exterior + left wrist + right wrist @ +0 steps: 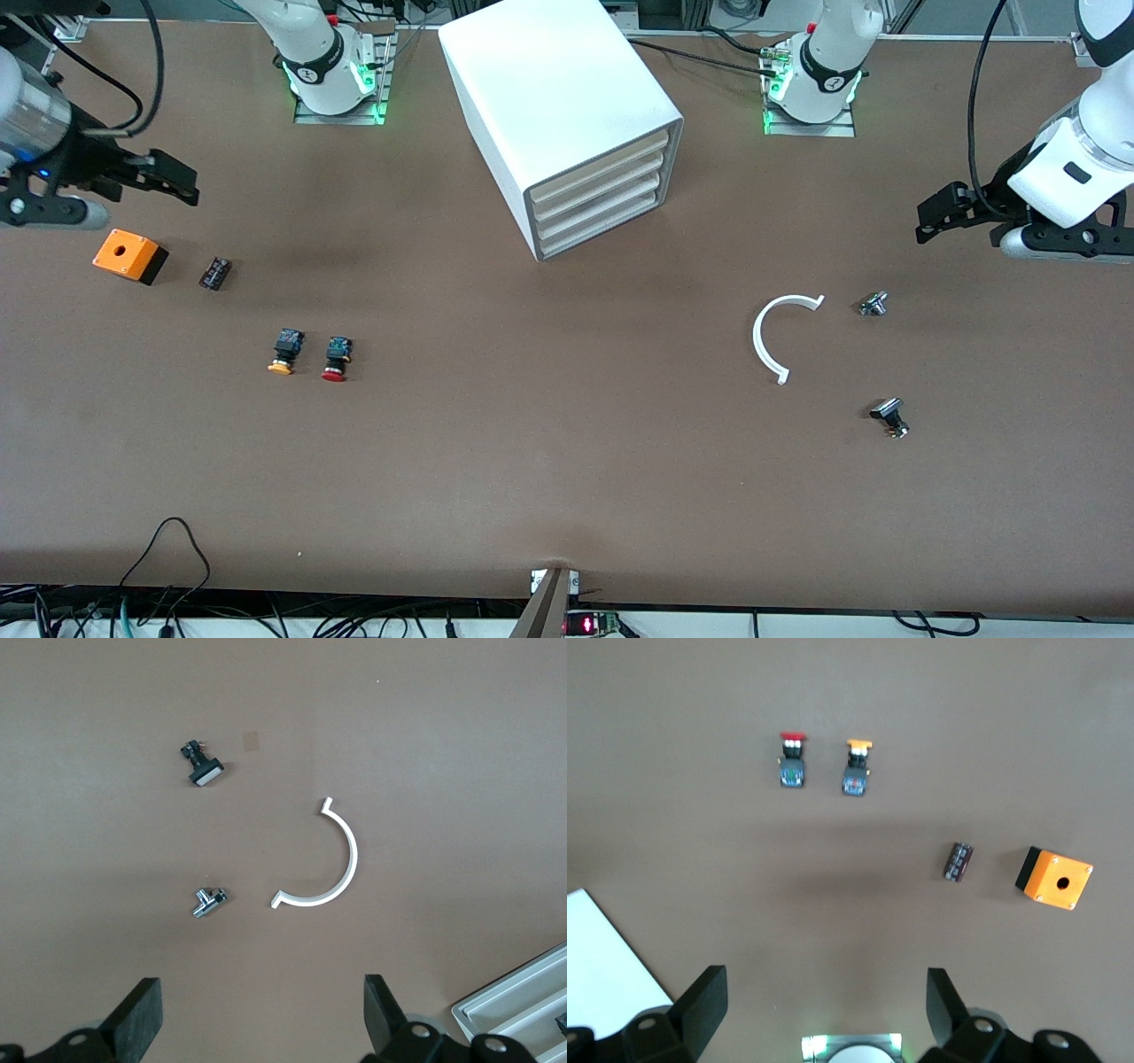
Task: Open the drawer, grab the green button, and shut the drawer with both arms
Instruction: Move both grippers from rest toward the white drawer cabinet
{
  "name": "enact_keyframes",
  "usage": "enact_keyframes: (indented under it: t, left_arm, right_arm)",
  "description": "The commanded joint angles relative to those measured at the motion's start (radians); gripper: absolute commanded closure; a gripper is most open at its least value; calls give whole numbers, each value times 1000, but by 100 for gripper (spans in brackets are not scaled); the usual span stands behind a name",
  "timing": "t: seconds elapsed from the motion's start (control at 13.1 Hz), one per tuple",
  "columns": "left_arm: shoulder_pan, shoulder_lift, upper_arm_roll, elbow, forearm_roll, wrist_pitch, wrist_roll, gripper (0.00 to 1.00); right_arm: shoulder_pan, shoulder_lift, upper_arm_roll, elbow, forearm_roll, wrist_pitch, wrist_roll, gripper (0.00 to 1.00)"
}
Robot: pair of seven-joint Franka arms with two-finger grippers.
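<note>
The white cabinet (558,97) stands at the middle of the table between the two arm bases. Its four drawers are shut; the drawer (604,232) is the lowest one. A corner of the cabinet's front shows in the left wrist view (518,1010). The green button is hidden. My left gripper (930,217) hangs open and empty over the table at the left arm's end; it also shows in the left wrist view (261,1019). My right gripper (188,184) hangs open and empty over the right arm's end, close to an orange box (129,255); it also shows in the right wrist view (824,1005).
A yellow-capped button (283,351) and a red-capped button (337,358) lie toward the right arm's end, with a small black part (215,272) beside the orange box. A white arc piece (772,337), a metal part (873,304) and a black part (889,416) lie toward the left arm's end.
</note>
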Motion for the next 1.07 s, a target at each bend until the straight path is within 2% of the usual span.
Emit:
enact_keyframes:
  t: [0.0,0.23,0.38,0.53,0.61,0.76,0.99]
  left_arm:
    - [-6,11,3,44,-14,-73,-3,0]
    - [-16,15,3,87,-55,-214,-6,0]
    - [-16,15,-34,124,-43,-328,-3,0]
    - [-19,27,-42,138,-66,-365,0,0]
    - [-19,53,-43,137,-111,-374,1,0]
    - [-17,84,-46,136,-229,-477,7,0]
    - [-22,131,-58,107,-372,-494,18,1]
  right_arm:
    - [34,75,-1,10,-27,9,0,1]
    - [45,161,-2,12,-16,98,15,1]
    - [59,211,-2,12,5,184,67,1]
    - [88,273,-2,33,33,236,126,1]
    - [94,296,-2,44,34,256,135,1]
    - [97,345,0,88,42,303,129,1]
    - [123,403,-2,152,87,308,175,1]
